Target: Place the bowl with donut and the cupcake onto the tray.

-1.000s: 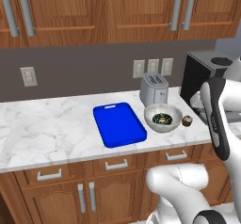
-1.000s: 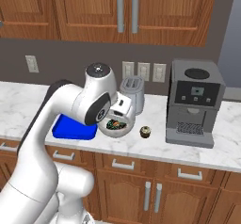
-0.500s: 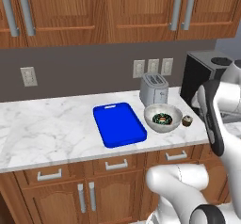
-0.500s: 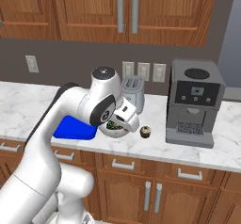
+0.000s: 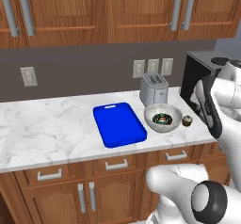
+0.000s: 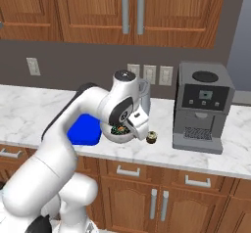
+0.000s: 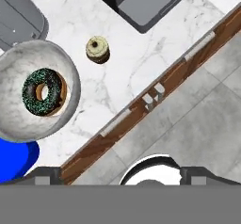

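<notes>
Bowl (image 7: 33,96) with donut (image 7: 43,91) up-left of pincer; cupcake (image 7: 98,49) beside; pincer opening unclear.

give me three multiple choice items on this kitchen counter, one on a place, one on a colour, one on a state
1. Where is the donut?
A. on the tray
B. in the bowl
C. on the toaster

2. What colour is the tray?
A. blue
B. red
C. green

3. What lies on the tray?
A. the cupcake
B. the bowl
C. nothing

Answers:
1 B: the hand view shows the donut lying inside the bowl.
2 A: the left base view shows it bright blue.
3 C: its surface is bare, while the cupcake and the bowl sit on the counter beside it.
</notes>
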